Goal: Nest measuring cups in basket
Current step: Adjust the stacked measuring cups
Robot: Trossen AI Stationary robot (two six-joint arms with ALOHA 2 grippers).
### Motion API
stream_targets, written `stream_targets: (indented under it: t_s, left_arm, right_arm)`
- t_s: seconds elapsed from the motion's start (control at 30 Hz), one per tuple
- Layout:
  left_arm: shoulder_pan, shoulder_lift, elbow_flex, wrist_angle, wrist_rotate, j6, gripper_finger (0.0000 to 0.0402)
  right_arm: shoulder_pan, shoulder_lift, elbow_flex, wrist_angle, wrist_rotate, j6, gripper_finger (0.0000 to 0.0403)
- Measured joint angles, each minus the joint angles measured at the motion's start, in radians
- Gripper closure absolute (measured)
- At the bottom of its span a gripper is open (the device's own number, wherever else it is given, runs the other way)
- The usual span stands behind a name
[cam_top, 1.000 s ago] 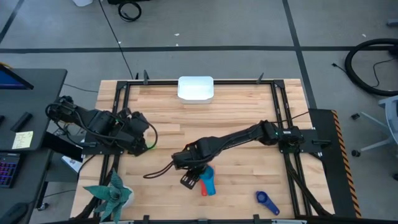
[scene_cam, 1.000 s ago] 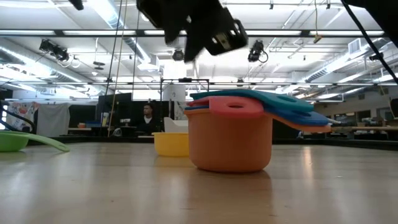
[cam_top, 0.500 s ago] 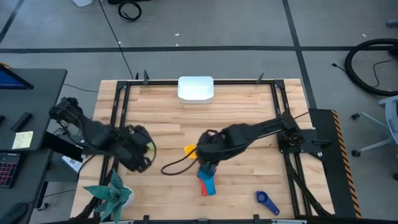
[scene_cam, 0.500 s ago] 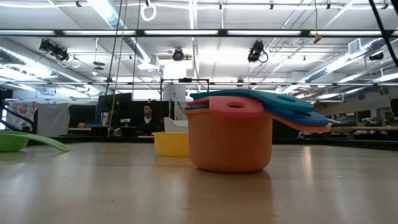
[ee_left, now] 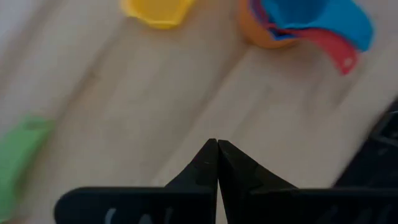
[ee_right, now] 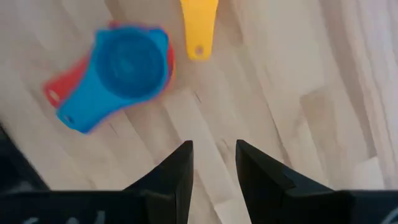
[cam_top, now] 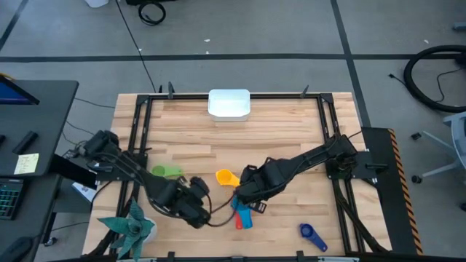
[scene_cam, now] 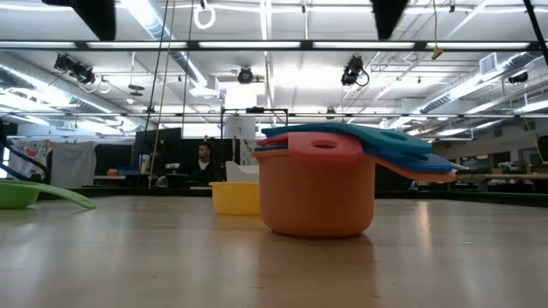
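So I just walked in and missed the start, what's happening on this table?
Two robot arms are gathering measuring cups. Neither holds anything: the left gripper is shut and empty near the front, the right gripper open above the nested stack of orange, red and light blue cups. The yellow cup, green cup and dark blue cup lie loose; the white basket sits apart.

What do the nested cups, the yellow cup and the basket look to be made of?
Nested cups: probably plastic, given the solid orange, red and light blue colours and thin moulded handles with a matte look.
Yellow cup: likely the same plastic, opaque and uniformly coloured.
Basket: apparently white plastic with smooth, rounded corners; its finish is hard to judge from above.
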State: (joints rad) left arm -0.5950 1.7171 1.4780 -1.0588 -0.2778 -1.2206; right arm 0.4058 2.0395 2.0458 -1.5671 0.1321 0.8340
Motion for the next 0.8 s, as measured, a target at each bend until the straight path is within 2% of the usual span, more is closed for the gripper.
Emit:
stream_targets:
  t_s: [0.17,0.3,0.4,0.53,0.67,0.8]
  left_arm:
    - [0.003,0.053,0.0,0.133,0.006,-0.046,0.0391]
    - [0.003,0.081,0.0,0.171,0.002,-0.087,0.0391]
    - [0.003,0.11,0.0,0.221,0.009,-0.105,0.0391]
    - [0.007,0.163,0.001,0.294,0.014,-0.104,0.0391]
    - [0.023,0.206,0.001,0.335,0.056,-0.104,0.0391]
    - [0.035,0.223,0.0,0.346,0.1,-0.078,0.0391]
  right_arm:
    - [0.032,-0.074,-0.136,-0.004,-0.07,-0.03,0.0279]
    - [0.056,-0.191,-0.24,0.003,-0.012,0.001,0.0279]
    - [0.065,-0.297,-0.351,0.08,0.053,0.047,0.0279]
    - [0.086,-0.439,-0.542,0.318,0.081,0.073,0.0279]
    - [0.093,-0.537,-0.758,0.663,0.076,0.071,0.0279]
    - [0.091,-0.575,-0.944,0.948,0.011,0.113,0.0279]
